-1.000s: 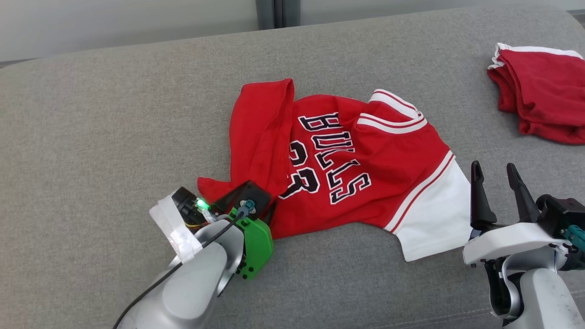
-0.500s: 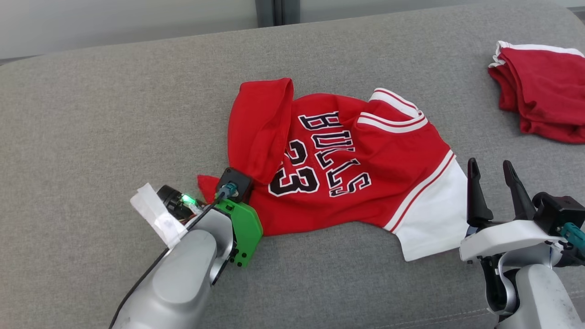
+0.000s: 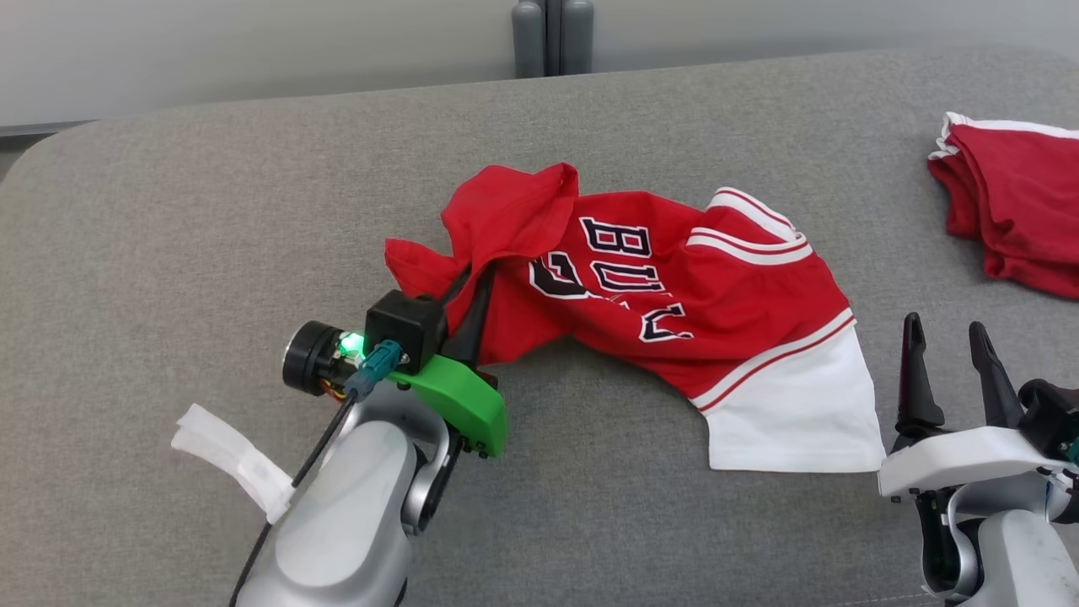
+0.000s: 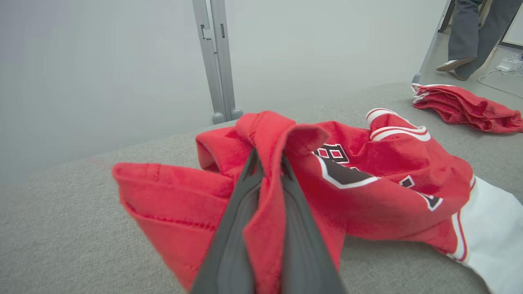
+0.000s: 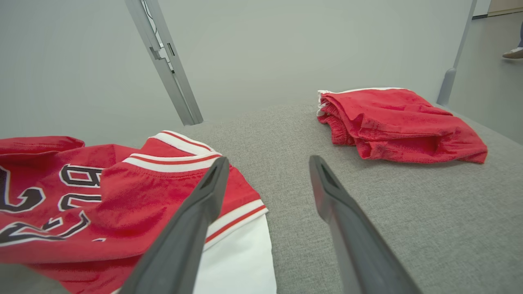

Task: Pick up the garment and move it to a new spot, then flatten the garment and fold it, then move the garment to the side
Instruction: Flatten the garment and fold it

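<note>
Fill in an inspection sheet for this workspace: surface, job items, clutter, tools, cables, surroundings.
Surface: grey fabric cushion, carrying both garments.
Job's things: red Bulls jersey, crumpled, left end raised, white panel lying flat.
Clutter: folded red garment at far right, apart from the jersey.
Tools: left tool shut on a fold of the jersey; right tool open, holding nothing, beside the white panel.
Cables: black cable along the left forearm; white cable on the floor.
Surroundings: pale wall, grey post, a person's legs beyond.
</note>
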You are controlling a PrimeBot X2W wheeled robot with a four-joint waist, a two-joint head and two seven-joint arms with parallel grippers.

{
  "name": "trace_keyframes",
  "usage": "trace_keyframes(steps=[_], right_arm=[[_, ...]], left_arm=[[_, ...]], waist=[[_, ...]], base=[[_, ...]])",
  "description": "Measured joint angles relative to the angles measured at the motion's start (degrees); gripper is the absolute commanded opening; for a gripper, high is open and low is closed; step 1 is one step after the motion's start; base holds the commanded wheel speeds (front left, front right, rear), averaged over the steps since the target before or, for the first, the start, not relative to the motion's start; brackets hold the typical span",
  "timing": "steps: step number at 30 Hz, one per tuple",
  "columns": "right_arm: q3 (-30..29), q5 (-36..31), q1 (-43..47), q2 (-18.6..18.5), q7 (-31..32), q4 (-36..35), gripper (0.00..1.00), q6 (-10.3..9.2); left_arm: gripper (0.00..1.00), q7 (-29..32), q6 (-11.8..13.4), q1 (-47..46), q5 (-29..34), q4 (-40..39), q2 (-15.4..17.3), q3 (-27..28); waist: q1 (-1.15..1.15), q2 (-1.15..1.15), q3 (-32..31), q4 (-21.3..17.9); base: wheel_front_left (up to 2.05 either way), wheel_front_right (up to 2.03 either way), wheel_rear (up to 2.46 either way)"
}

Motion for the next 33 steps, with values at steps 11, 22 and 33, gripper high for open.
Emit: trace_keyframes(steps=[11,22,33], right_arm=[[0.99,0.23,-0.04,0.0,0.0,-0.16,1.0,0.0],[4.25,0.51,-3.73,0.01,-0.05,1.45,1.0,0.0],[6.65,1.41,-6.02,-0.01,-1.78,5.54,1.0,0.0]], left_arm=[[0.0,7.42,2.46,8.72,-3.67,-15.39,1.19,-0.13],[0.0,10.69,2.18,-5.2,-1.77,-3.64,0.85,-2.2],[0.36,7.49,2.18,-12.2,-6.84,7.79,-0.21,-15.38]], waist=[[0.0,0.0,-0.07,1.32],[0.0,0.0,3.26,-2.9],[0.0,0.0,6.39,-9.9]], base=[[0.0,0.0,0.0],[0.0,0.0,0.0],[0.0,0.0,0.0]])
